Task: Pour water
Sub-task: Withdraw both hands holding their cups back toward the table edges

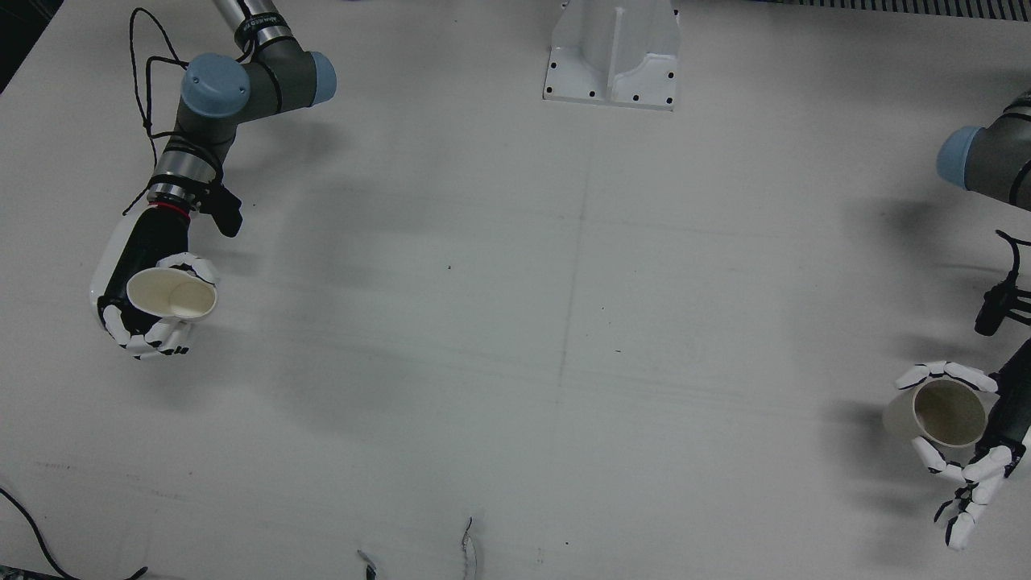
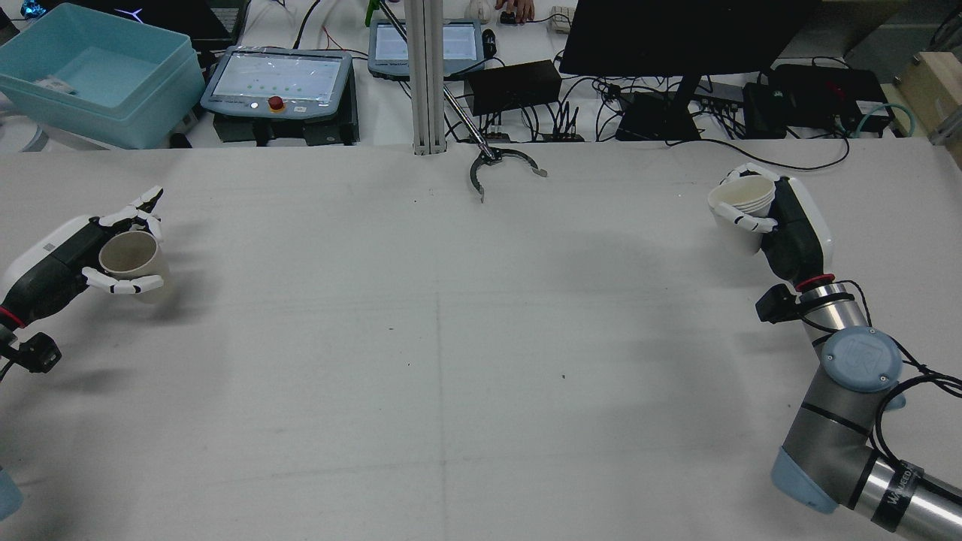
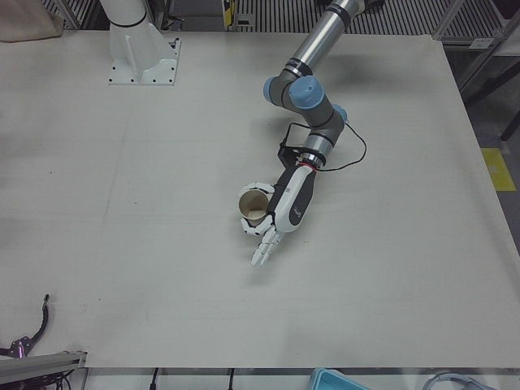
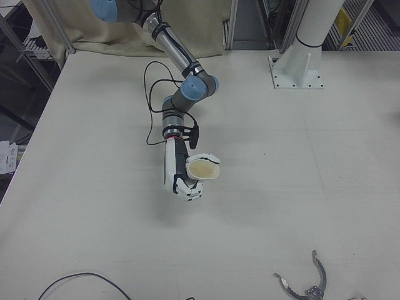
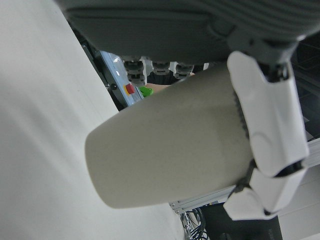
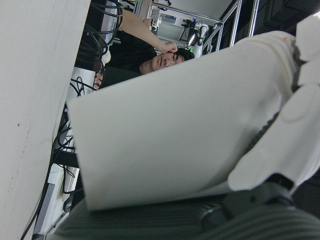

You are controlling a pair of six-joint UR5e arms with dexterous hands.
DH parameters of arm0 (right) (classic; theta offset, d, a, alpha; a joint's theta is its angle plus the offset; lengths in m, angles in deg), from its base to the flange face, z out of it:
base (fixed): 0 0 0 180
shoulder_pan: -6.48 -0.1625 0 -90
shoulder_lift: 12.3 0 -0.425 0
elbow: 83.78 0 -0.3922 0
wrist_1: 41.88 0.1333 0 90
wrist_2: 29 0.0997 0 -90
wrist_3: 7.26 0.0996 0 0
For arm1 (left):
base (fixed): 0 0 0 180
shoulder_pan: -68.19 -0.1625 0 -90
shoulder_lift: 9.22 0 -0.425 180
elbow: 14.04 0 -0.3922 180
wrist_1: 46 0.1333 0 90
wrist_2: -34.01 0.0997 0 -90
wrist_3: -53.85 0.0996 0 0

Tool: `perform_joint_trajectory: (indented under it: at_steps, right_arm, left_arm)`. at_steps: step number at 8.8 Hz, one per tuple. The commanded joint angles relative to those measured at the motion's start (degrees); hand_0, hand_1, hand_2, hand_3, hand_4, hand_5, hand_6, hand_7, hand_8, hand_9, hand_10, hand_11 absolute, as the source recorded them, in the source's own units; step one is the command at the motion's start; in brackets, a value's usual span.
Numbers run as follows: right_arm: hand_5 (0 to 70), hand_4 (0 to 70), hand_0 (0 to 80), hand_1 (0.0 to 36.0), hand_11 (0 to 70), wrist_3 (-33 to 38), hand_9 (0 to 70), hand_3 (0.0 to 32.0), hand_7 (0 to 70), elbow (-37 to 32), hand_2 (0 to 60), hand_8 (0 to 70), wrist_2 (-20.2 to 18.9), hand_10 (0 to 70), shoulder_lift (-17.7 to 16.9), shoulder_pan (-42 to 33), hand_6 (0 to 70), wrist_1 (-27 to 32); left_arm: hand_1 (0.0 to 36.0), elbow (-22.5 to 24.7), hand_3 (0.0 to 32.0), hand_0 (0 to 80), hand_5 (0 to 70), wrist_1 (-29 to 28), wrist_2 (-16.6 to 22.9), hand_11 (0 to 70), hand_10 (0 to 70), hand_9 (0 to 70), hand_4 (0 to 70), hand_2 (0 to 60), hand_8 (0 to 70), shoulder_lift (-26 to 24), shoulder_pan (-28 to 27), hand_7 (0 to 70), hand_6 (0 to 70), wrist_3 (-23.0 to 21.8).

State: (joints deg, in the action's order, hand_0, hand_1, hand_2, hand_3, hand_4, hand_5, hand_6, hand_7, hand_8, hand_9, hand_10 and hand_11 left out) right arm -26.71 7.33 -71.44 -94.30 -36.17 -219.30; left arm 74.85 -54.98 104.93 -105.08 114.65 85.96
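Front view: shows the right hand wrapped around a white cup at the view's left edge of the table, mouth tipped toward the table's middle. Reveals a pale, dry-looking inside; no water visible. Far across at the other edge, finds the left hand curled round a brown-lined cup, some fingers on the wall, others spread loose below. Cannot tell whether liquid sits in that dull interior.

Rear view: confirms both cups well apart, each held off to its own side, mouths roughly upward. Hints at stacked rims in the white cup; too small to be sure.

Left-front view: shows the brown-lined cup upright against the left palm, fingers half round it.

Right-front view: shows the white cup leaning, clasped just below the rim.

Left hand view: fills with the cup's tapered paper wall, one fingertip pressed on it near the rim end.

Right hand view: much the same, a finger bearing on the white wall.

Judgement: thin paper, light, easily crushed, smooth enough to slip; best held at mid-wall with gentle, even pressure, clear of the rim.
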Motion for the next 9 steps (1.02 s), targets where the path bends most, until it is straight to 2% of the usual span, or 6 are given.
perform_joint_trajectory:
  at_steps: [1, 2, 3, 4, 5, 9]
  right_arm:
    - [70.0, 25.5, 53.1, 24.2, 64.7, -0.8, 68.1, 0.0, 60.1, -0.2, 54.7, 51.6, 0.0, 45.0, 0.7, -0.1, 56.5, -0.1]
    - [70.0, 25.6, 52.6, 22.6, 63.9, -0.8, 67.8, 0.0, 60.4, -0.3, 49.7, 51.3, 0.0, 44.6, 0.7, -0.1, 56.4, -0.2]
    - [70.0, 25.7, 52.8, 22.7, 63.8, -0.8, 67.9, 0.0, 60.6, -0.3, 49.9, 51.4, 0.0, 44.5, 0.8, 0.0, 56.6, -0.2]
    - [70.0, 25.4, 52.8, 22.8, 63.6, -0.8, 67.8, 0.0, 60.4, -0.4, 49.9, 51.3, 0.0, 44.3, 0.9, 0.0, 56.4, -0.3]
    - [70.0, 25.1, 52.9, 22.9, 63.5, -0.8, 67.8, 0.0, 60.6, -0.2, 50.5, 51.3, 0.0, 44.3, 1.0, 0.1, 56.5, -0.7]
    - [70.0, 25.2, 52.5, 22.7, 63.3, -1.5, 68.0, 0.0, 60.9, -0.9, 50.9, 51.5, 0.9, 44.1, 2.1, -0.6, 56.9, -0.8]
  left_arm:
    - [23.9, -6.0, 0.0, 48.1, 44.0, -6.1, -0.2, 9.0, 5.1, 4.0, 23.6, 49.1, 1.5, 0.3, -0.1, 5.6, 3.1, 0.2]
    - [14.6, -6.0, 0.0, 47.4, 35.7, -6.2, -0.2, 7.4, 4.3, 3.3, 21.6, 17.9, 0.9, 0.2, -0.1, 5.7, 2.9, 0.2]
    - [12.2, -6.1, 0.0, 46.8, 33.3, -7.4, -0.2, 6.9, 4.0, 3.0, 20.8, 11.4, 0.6, 0.4, 0.0, 6.2, 3.1, 0.2]
    - [7.8, -6.1, 0.0, 44.0, 19.7, -7.6, -0.2, 5.8, 3.6, 2.4, 20.7, 5.2, 0.1, 0.5, 0.2, 7.5, 3.1, 0.2]
    - [3.1, -6.2, 0.0, 37.9, 6.3, -8.9, -0.2, 4.3, 2.7, 0.9, 20.6, 1.4, 0.0, 1.5, 0.3, 7.5, 1.9, -0.2]
    - [3.2, -4.8, 0.0, 36.9, 0.0, -11.9, 0.3, 2.1, 1.1, 0.0, 12.7, 0.0, 0.0, 4.8, 6.5, 2.0, 0.0, -4.5]
